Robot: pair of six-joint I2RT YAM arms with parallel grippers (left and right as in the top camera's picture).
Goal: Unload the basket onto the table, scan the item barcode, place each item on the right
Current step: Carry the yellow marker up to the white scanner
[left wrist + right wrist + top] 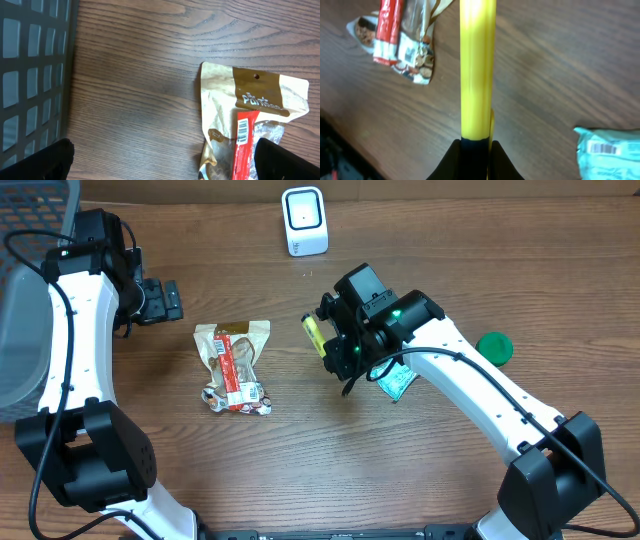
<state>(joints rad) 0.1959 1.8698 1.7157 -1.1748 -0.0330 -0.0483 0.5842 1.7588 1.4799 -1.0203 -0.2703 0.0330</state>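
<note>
Above the table, the right claw pinches a yellow tube tight. Near the snack bag, the left claw is wide open and holds nothing.

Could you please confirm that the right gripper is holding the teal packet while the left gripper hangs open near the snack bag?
Not quite. The right wrist view shows the right gripper shut on the yellow tube, while the teal packet lies on the table beside it. The left gripper does hang open near the snack bag.
</note>
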